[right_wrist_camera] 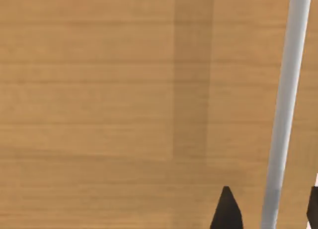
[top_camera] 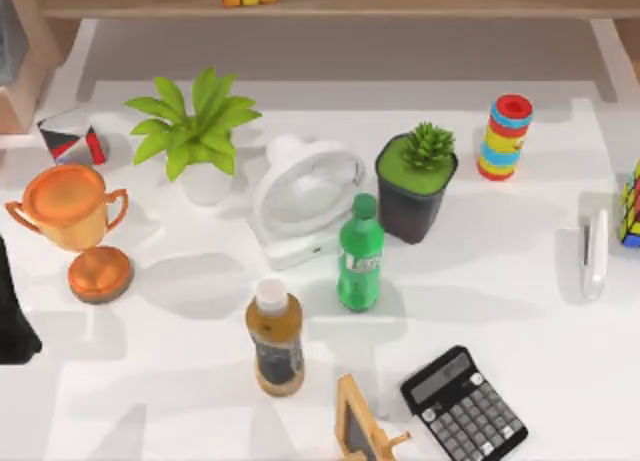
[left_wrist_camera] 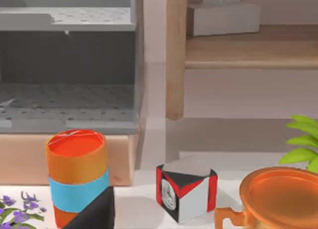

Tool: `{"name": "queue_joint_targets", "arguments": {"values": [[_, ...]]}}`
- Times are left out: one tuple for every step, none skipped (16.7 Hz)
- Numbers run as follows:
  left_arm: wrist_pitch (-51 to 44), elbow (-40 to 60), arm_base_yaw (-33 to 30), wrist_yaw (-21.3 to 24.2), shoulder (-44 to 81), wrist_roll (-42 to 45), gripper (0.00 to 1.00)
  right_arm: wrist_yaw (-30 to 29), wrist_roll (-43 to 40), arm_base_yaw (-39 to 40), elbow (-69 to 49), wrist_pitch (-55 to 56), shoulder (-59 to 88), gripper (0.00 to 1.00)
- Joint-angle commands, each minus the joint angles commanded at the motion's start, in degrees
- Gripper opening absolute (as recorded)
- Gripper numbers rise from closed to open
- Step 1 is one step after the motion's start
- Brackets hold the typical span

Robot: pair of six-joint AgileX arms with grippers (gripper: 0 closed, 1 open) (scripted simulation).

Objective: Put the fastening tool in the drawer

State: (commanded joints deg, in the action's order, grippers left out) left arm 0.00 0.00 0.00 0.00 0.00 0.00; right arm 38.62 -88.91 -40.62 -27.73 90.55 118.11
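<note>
the stapler (top_camera: 595,253) is seen lying flat near the table's right edge, just beside a puzzle cube (top_camera: 631,209) cut off by the frame. in the right wrist view, the right gripper (right_wrist_camera: 271,209) is held spread around a grey bar (right_wrist_camera: 284,110) against a wooden panel (right_wrist_camera: 99,90). the left gripper's state cannot be told.

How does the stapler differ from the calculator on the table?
The stapler is slim and white-grey; the calculator is wide, flat and black with grey keys. The stapler lies near the table's right edge, running up and down the top view; the calculator lies at the front, turned at a slant. Both rest on the white table, apart from other things and untouched.
</note>
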Motion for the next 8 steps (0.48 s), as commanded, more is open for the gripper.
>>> {"name": "queue_joint_targets", "arguments": {"values": [[0.0,0.0,0.0,0.0,0.0,0.0,1.00,0.0,0.0,0.0,0.0,0.0,0.0,0.68],[0.0,0.0,0.0,0.0,0.0,0.0,1.00,0.0,0.0,0.0,0.0,0.0,0.0,0.75],[0.0,0.0,0.0,0.0,0.0,0.0,1.00,0.0,0.0,0.0,0.0,0.0,0.0,0.83],[0.0,0.0,0.0,0.0,0.0,0.0,1.00,0.0,0.0,0.0,0.0,0.0,0.0,0.90],[0.0,0.0,0.0,0.0,0.0,0.0,1.00,0.0,0.0,0.0,0.0,0.0,0.0,0.98],[0.0,0.0,0.0,0.0,0.0,0.0,1.00,0.0,0.0,0.0,0.0,0.0,0.0,1.00],[0.0,0.0,0.0,0.0,0.0,0.0,1.00,0.0,0.0,0.0,0.0,0.0,0.0,1.00],[0.0,0.0,0.0,0.0,0.0,0.0,1.00,0.0,0.0,0.0,0.0,0.0,0.0,1.00]]}}
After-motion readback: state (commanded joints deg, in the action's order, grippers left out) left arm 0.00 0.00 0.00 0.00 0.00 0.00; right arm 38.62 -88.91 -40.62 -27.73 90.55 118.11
